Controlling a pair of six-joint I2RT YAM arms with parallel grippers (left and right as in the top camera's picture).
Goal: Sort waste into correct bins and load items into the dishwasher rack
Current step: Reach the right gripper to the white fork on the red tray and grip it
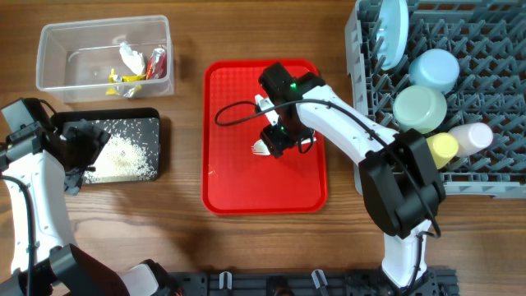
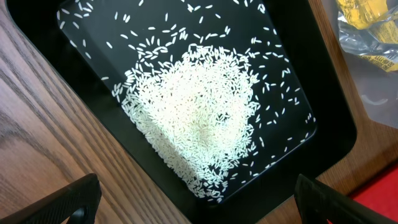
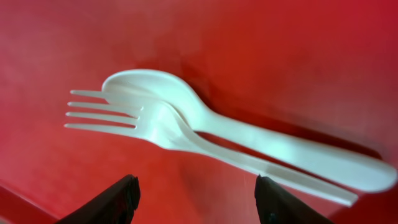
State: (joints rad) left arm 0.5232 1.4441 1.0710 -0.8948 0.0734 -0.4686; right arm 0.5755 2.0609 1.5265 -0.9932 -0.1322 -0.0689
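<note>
So we've got a wood-grain table (image 1: 246, 33) with four things sitting straight on it. Far left there's the clear plastic tub (image 1: 49, 78), and the black tray (image 1: 158, 148) is just on the near side of it, almost touching. The red tray (image 1: 246, 181) lies flat in the middle. The grey dishwasher rack (image 1: 362, 74) takes up the right side, and only a thin strip of wood separates it from the red tray.

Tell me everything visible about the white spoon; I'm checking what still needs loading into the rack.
The spoon is white, glossy plastic, one piece: an oval bowl and a long handle widening to a rounded end. It lies on the red tray, close alongside the white fork, their necks overlapping. The right pincer hangs open over both.
</note>
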